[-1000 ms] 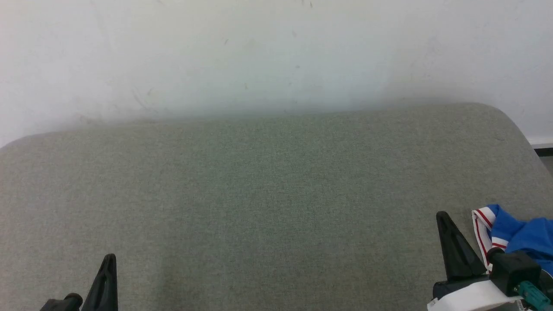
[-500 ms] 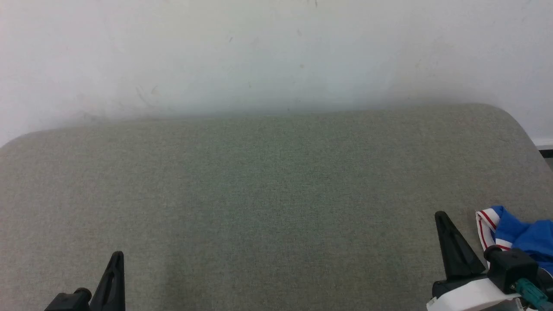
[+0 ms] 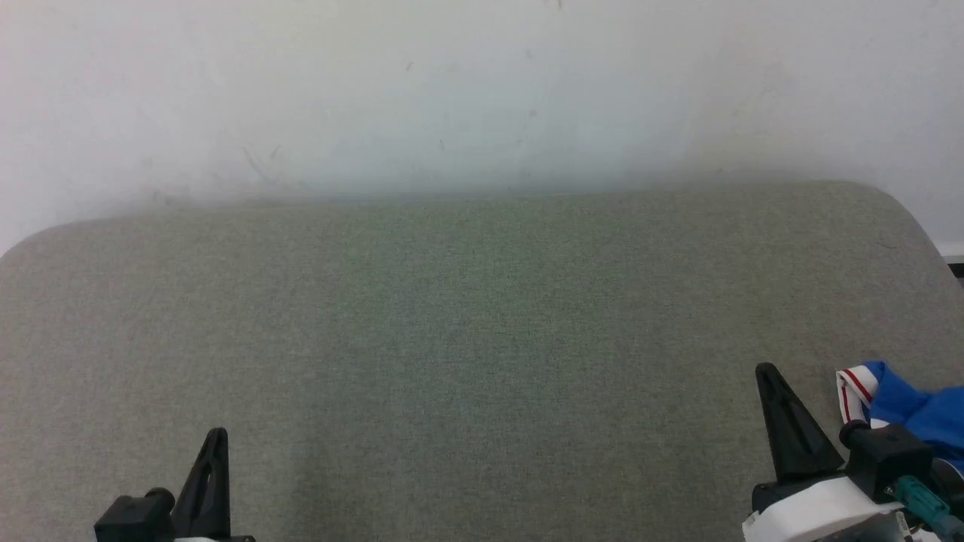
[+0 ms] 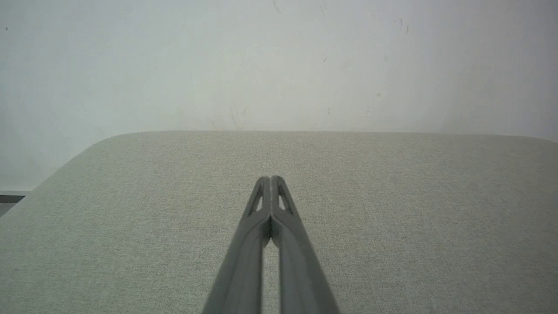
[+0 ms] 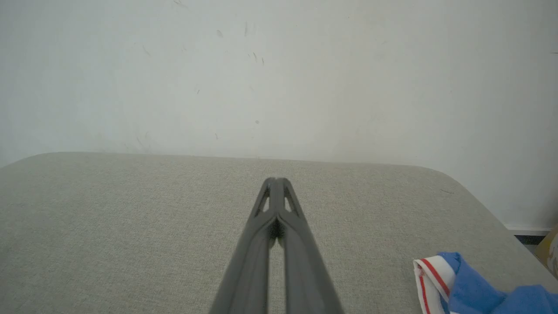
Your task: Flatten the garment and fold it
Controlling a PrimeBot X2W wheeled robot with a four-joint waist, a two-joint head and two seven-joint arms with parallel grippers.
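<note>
Head view: grey cloth-topped table (image 3: 482, 339), shirt (image 3: 915, 410) bunched at its near right edge.
Behind stands a pale wall (image 3: 482, 90), and the table's middle is bare. The shirt lies crumpled just beside the right gripper (image 3: 767, 370), running partly out of frame. The right gripper and the left gripper (image 3: 218, 435) both have their fingers pressed together, holding nothing. To begin well, I judge the right one should spread, pinch the striped trim (image 5: 429, 277), and draw the shirt to the middle for spreading.

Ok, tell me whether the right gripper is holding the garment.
No, the right gripper is shut on nothing; the garment lies bunched beside it.
</note>
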